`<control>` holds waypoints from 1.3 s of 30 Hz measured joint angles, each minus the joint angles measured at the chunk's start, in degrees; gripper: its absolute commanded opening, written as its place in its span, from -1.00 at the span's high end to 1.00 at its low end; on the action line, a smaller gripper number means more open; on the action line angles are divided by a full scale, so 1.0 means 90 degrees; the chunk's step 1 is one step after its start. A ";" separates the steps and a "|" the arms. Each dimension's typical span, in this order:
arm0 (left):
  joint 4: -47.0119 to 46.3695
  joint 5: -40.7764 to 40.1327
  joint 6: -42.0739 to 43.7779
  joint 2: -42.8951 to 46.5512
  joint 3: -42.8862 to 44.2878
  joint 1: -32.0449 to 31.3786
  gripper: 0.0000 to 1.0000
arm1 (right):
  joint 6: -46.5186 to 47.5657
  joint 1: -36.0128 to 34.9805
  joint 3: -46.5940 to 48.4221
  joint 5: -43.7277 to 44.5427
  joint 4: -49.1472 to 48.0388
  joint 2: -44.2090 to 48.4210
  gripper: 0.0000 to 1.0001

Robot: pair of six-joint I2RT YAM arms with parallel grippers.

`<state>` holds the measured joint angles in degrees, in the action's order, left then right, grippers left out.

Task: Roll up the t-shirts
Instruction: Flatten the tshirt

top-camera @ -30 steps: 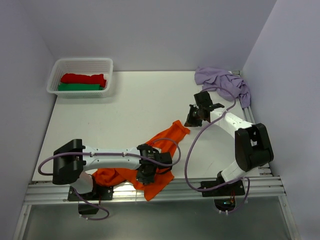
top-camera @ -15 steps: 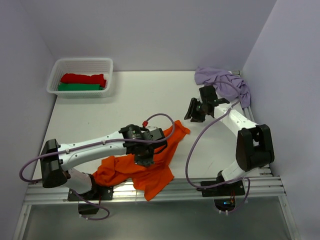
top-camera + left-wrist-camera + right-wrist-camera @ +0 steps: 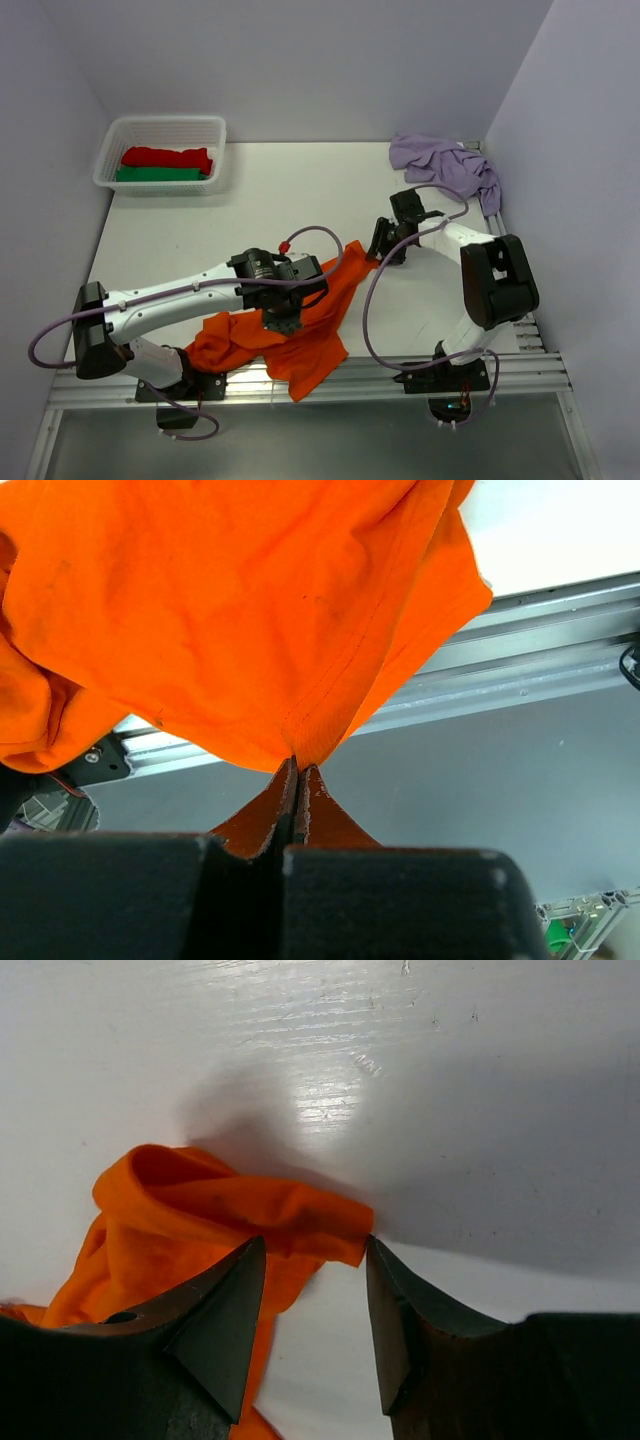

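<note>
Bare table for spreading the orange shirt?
Widest: back middle of the table, between the basket and purple shirt. Also left, below the basket. Crowded front: orange shirt, pinched by the left end effector, right end effector at its tip.

Parted tool (image 3: pixel 315 1246) astride orange t-shirt (image 3: pixel 215 1205) corner

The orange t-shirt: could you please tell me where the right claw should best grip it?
Probably the orange t-shirt by its bunched far corner, from above: that tip lies on the table inside the open right claw, while the left claw pinches another edge.
</note>
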<state>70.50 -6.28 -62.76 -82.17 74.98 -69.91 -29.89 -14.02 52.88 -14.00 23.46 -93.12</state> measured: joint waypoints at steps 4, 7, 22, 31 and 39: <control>0.0027 0.0039 -0.0007 0.0080 -0.0044 0.0000 0.99 | -0.0109 -0.0051 -0.0010 0.0002 -0.0131 -0.0238 -0.04; 0.0066 0.0049 -0.0007 0.0121 -0.0085 0.0000 0.99 | -0.0228 -0.0124 -0.0010 0.0019 -0.0238 -0.0287 -0.05; 0.0095 0.0058 -0.0002 0.0148 -0.0168 0.0012 0.99 | -0.0653 -0.0335 0.0211 0.0527 0.0253 -0.0209 1.00; 0.0627 -0.0270 0.0563 -0.0007 0.2064 0.0942 1.00 | -0.1270 0.0413 0.2662 -0.0561 0.1086 0.0896 1.00; 0.0350 -0.0333 0.1724 0.0175 0.4881 0.2076 0.99 | -0.1804 0.0612 0.4350 -0.1491 0.0529 0.1989 1.00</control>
<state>73.65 -9.28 -47.24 -80.60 118.91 -51.22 -46.13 -8.51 92.03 -27.42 28.23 -75.22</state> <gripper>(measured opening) 0.013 0.010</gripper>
